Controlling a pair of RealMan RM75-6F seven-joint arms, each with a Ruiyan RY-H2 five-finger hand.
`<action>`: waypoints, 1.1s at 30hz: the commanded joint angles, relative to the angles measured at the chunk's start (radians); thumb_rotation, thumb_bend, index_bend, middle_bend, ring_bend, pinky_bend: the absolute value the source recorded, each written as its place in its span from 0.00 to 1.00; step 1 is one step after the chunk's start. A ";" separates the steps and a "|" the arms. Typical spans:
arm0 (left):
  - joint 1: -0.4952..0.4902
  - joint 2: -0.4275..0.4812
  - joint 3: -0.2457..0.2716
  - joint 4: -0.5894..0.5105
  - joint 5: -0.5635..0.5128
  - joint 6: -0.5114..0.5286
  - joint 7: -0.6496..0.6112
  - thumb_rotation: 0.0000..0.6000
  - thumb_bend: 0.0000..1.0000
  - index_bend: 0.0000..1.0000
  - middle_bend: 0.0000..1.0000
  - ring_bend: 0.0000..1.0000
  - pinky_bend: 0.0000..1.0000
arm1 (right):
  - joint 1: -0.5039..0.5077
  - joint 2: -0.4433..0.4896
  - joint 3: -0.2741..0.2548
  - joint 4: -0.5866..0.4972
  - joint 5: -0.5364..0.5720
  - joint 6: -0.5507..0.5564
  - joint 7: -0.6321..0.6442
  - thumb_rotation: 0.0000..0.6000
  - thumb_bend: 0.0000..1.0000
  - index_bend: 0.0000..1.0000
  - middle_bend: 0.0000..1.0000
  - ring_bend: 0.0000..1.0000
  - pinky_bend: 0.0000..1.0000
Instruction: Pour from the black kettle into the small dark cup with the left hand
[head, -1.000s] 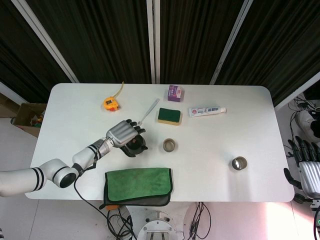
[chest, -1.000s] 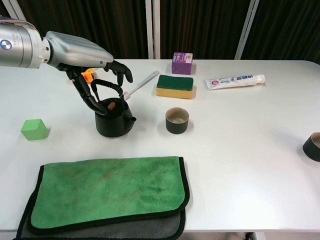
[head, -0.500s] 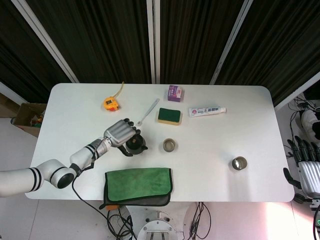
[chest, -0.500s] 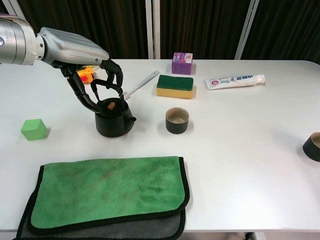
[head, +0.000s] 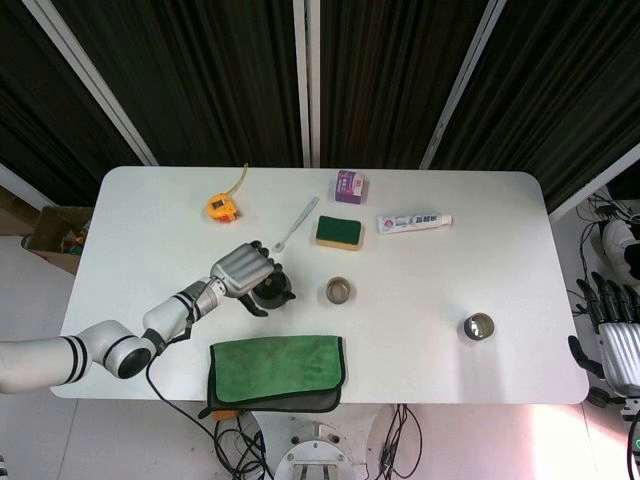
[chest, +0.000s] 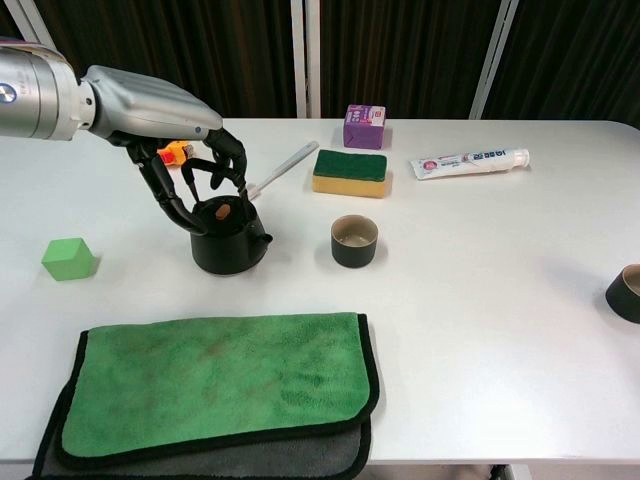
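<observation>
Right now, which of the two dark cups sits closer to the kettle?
The dark cup just right of the black kettle, in front of the sponge. The other cup stands farther off, on the right part of the table.

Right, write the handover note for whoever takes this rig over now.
Left hand: fingers curled around the arched handle of the black kettle; whether the grip is firm cannot be told.
Right hand: idle off the table's right edge, holding nothing, fingers apart.
Kettle stands upright on the table, spout toward the small dark cup, which sits just to its right, apart from it.
Done: hand at the handle.
Left: lift, tilt over the cup, pour.
</observation>
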 joint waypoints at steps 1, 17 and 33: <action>0.002 -0.006 -0.001 0.007 0.008 -0.005 -0.020 0.55 0.06 0.30 0.37 0.24 0.19 | 0.000 -0.001 0.000 0.003 0.002 -0.002 0.002 1.00 0.34 0.00 0.00 0.00 0.00; 0.007 -0.020 -0.006 0.032 0.066 -0.025 -0.104 0.76 0.07 0.31 0.38 0.27 0.28 | 0.004 -0.010 0.002 0.018 0.010 -0.011 0.009 1.00 0.34 0.00 0.00 0.00 0.00; 0.008 -0.023 -0.004 0.041 0.083 -0.034 -0.133 0.78 0.07 0.33 0.41 0.30 0.31 | 0.005 -0.016 0.004 0.022 0.011 -0.009 0.002 1.00 0.34 0.00 0.00 0.00 0.00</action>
